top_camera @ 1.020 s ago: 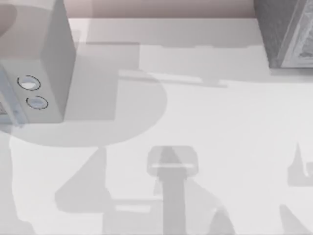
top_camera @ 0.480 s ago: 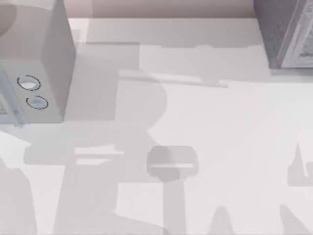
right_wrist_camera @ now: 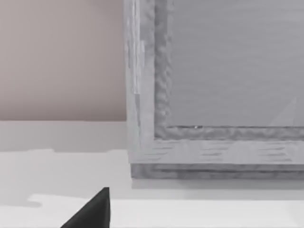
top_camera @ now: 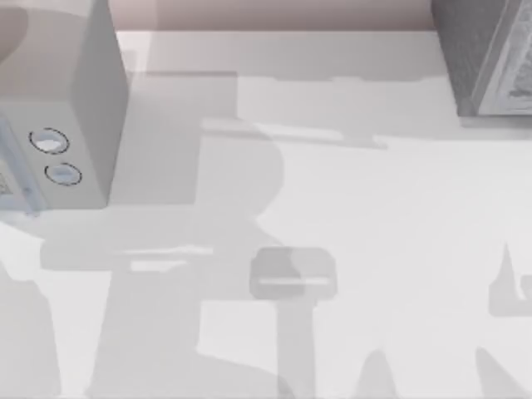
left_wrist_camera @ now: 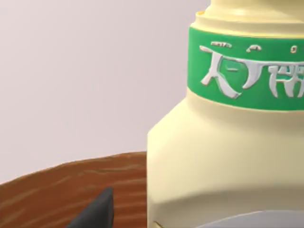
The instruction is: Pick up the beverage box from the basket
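Several shadows cross a white bench point(top_camera: 374, 208). A ringed box point(top_camera: 75, 100) sits far left and a speckled box point(top_camera: 482, 58) far right. The left end effector point(left_wrist_camera: 95, 213) hangs close to a cream, green-banded beverage box point(left_wrist_camera: 223, 156), if that is what it is, beside a brown wooden rim point(left_wrist_camera: 57, 190). The right end effector point(right_wrist_camera: 92, 211) faces the speckled box. I cannot tell whether either is clenched.

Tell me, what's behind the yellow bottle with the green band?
Behind the pale yellow bottle runs a brown wooden rim, then a plain pale wall. The bottle itself covers whatever stands directly behind it.
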`<action>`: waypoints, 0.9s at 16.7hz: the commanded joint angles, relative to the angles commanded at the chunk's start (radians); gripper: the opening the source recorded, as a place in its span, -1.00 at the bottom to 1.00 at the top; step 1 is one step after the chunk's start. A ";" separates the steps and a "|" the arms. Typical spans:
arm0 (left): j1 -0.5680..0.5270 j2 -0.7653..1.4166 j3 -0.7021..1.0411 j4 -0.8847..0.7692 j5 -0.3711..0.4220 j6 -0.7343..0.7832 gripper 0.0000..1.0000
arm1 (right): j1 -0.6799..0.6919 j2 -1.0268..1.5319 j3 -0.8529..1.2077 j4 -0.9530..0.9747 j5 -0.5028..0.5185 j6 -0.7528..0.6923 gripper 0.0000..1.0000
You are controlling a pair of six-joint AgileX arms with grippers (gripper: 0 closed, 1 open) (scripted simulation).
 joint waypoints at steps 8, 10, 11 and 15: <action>-0.054 0.140 0.122 0.020 -0.052 0.000 1.00 | 0.000 0.000 0.000 0.000 0.000 0.000 1.00; -0.056 0.146 0.127 0.021 -0.054 0.000 1.00 | 0.000 0.000 0.000 0.000 0.000 0.000 1.00; -0.056 0.146 0.127 0.021 -0.054 0.000 1.00 | 0.000 0.000 0.000 0.000 0.000 0.000 1.00; -0.056 0.146 0.127 0.021 -0.054 0.000 0.70 | 0.000 0.000 0.000 0.000 0.000 0.000 1.00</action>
